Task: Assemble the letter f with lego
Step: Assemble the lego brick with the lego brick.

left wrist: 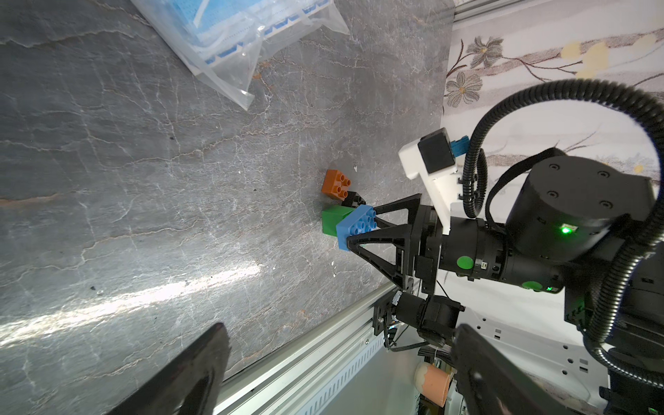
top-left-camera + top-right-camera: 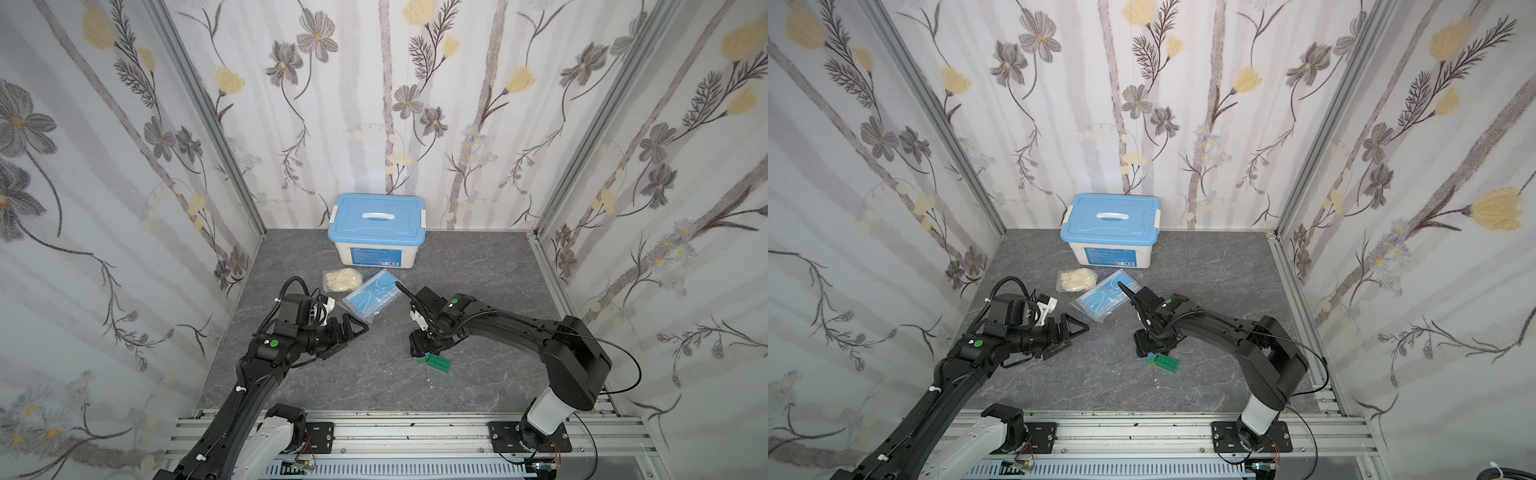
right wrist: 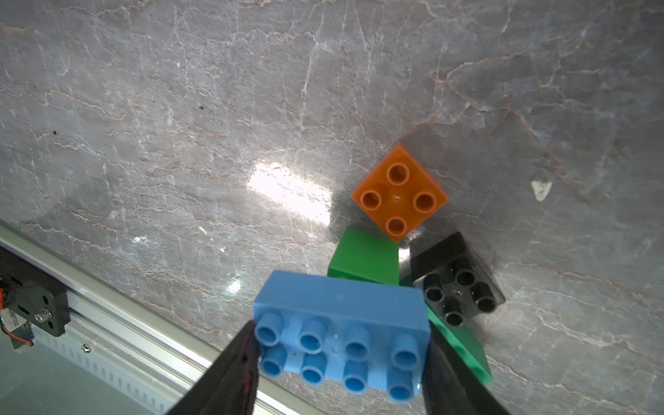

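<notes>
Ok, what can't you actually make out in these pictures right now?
Orange brick and black brick: hidden in both top views under the right gripper; only wrist views show them.
Green bricks: right wrist view, blue brick and black brick cover their meeting; joined or apart is unclear.
Box label: top views, print too small to read.

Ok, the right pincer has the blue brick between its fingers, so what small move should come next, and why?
Probably a short lift straight up. The right pincer is closed on the blue brick, which sits right by a green brick with the black brick just beside; lifting clear first should avoid dragging them before any stacking.
</notes>
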Controlling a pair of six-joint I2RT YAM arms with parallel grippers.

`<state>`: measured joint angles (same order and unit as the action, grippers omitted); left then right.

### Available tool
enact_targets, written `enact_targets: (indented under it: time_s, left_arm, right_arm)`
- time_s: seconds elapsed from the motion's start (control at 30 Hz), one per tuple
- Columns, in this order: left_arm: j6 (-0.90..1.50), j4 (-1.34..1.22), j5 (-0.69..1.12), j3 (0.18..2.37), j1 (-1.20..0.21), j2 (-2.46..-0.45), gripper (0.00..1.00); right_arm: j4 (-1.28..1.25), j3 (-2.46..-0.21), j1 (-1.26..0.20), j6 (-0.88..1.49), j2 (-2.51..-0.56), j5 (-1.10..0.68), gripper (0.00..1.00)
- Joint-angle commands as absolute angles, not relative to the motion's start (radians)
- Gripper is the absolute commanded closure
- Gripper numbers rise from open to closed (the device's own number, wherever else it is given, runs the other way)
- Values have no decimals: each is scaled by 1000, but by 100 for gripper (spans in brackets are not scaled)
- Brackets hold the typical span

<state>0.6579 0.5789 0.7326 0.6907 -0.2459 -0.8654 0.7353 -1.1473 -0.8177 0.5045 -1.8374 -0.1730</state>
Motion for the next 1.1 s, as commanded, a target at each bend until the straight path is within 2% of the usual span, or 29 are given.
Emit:
enact_targets:
  time_s: [0.0,1.07]
  left_arm:
    - [641,568,731,690,-245,-869,0]
    - [634,571,723,689,-242,-874,0]
  right_arm:
    - [758,-1150,-818,512,-1843,-122,37]
    - [741,-1116,-828,531,-1917,-66,40]
